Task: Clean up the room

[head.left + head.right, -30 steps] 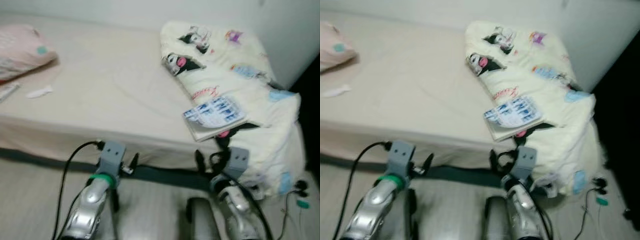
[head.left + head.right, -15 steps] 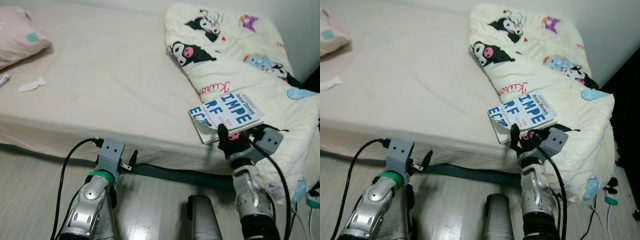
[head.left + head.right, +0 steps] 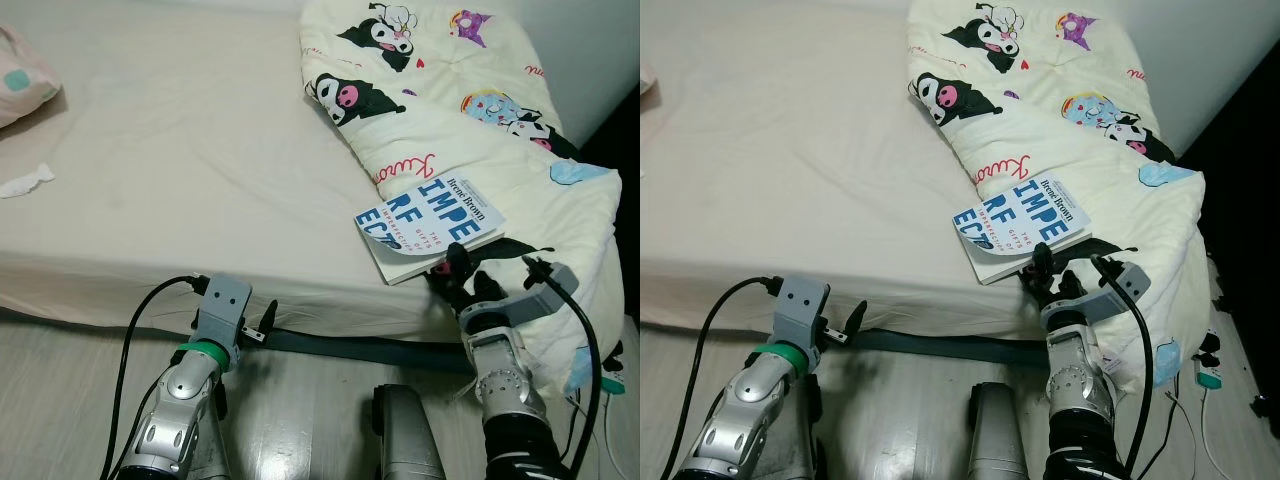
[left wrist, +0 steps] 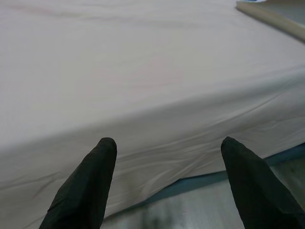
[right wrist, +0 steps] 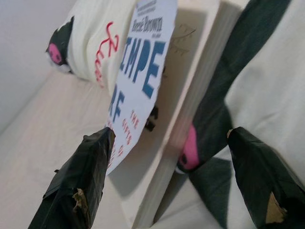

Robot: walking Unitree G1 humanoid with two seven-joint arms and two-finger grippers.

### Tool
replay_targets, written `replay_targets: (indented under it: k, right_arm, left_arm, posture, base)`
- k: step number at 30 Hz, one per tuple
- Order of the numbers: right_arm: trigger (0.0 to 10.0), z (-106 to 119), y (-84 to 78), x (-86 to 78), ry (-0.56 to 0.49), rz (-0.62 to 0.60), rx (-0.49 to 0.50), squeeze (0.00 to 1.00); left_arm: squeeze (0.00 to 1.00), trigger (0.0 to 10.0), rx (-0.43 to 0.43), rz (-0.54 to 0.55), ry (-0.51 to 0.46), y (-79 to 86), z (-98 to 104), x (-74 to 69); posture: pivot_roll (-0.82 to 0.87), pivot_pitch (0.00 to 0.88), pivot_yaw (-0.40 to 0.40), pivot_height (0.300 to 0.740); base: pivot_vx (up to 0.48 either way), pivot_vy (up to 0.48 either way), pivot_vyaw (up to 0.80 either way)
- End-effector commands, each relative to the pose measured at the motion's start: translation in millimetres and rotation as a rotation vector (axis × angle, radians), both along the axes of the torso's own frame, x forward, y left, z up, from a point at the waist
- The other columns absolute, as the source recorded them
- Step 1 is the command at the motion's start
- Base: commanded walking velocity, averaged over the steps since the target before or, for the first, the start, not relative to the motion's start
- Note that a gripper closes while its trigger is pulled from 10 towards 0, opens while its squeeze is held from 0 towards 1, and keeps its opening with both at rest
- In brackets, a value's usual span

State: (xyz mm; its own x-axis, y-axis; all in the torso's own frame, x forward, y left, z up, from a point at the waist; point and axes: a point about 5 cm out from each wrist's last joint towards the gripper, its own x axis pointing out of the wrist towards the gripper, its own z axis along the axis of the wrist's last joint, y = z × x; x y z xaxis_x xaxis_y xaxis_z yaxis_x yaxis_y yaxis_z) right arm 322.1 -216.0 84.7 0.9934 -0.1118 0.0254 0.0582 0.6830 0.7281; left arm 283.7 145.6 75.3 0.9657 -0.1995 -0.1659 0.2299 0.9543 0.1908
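Note:
A white paperback book (image 3: 428,225) with blue letters lies on the cartoon-print blanket (image 3: 450,110) at the bed's near edge, its front cover curled up. My right gripper (image 3: 463,272) is open just in front of the book's near corner. In the right wrist view the book (image 5: 143,81) sits between and beyond the fingertips (image 5: 97,157), which do not touch it. My left gripper (image 4: 169,143) is open, low in front of the mattress side, with nothing between its fingers.
The cream mattress (image 3: 180,150) fills the left and middle. A pink pillow (image 3: 20,70) and a crumpled white tissue (image 3: 25,182) lie at its far left. A dark bed-frame strip (image 3: 330,345) runs under the mattress. Cables (image 3: 1205,365) lie on the floor at the right.
My right arm moved level to the book's near corner. The camera shifted, so the bed looks nearer. The left arm kept its pose.

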Motion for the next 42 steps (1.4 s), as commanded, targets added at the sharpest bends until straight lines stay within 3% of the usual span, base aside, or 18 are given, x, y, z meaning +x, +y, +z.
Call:
replay_targets:
  k: [1,2,12,14,18,24,35,37,42]
  right_arm:
    - [10.0,-5,-2.3,-1.2,0.008,0.017,0.034,1.00]
    - [10.0,-3,-1.4,2.0,-0.001,0.048,0.037,0.00]
    - [10.0,1,19.8,16.3,-0.004,0.196,0.030,0.00]
    - [10.0,-6,29.4,20.6,0.044,0.234,0.042,0.00]
    - [10.0,-10,31.1,23.5,0.090,0.220,0.077,0.00]
    - [10.0,-20,20.4,21.4,0.166,0.112,0.087,0.00]
    - [10.0,-25,-12.3,12.0,0.168,-0.018,0.107,0.00]
    - [10.0,-19,-17.3,14.7,0.132,-0.003,0.096,0.00]
    - [10.0,2,-3.2,29.1,0.025,0.167,0.092,0.00]
  left_arm:
    - [0.00,10.0,0.007,-0.007,0.020,-0.7,-4,-4.6]
    - [0.00,10.0,0.007,-0.007,0.020,-0.8,-4,-4.7]
    - [0.00,10.0,0.007,-0.010,0.022,-1.5,-3,-7.5]
    - [0.00,10.0,0.009,-0.008,0.023,-0.7,-3,-10.0]
    - [0.00,10.0,0.014,-0.005,0.026,1.4,-3,-12.5]
    - [0.00,10.0,0.023,0.000,0.033,5.2,-2,-18.5]
    - [0.00,10.0,0.037,-0.023,0.047,4.3,-2,-22.3]
    - [0.00,10.0,0.039,-0.027,0.046,3.9,-1,-21.7]
    - [0.00,10.0,0.045,-0.025,0.044,5.8,2,-20.6]
  posture:
    - [0.06,0.113,0.012,0.524]
    - [0.06,0.115,0.013,0.524]
    - [0.08,0.130,0.011,0.524]
    - [0.10,0.143,0.011,0.524]
    - [0.10,0.147,0.012,0.524]
    - [0.13,0.168,0.015,0.524]
    - [0.12,0.193,0.037,0.524]
    - [0.13,0.194,0.041,0.524]
    - [0.14,0.197,0.039,0.524]
  base:
    - [0.000,0.000,0.00]
    - [0.000,0.000,0.00]
    - [0.000,0.000,0.00]
    - [0.000,0.000,0.00]
    - [0.000,0.000,0.00]
    - [0.000,0.000,0.00]
    - [0.000,0.000,0.00]
    - [0.000,0.000,0.00]
    - [0.000,0.000,0.00]
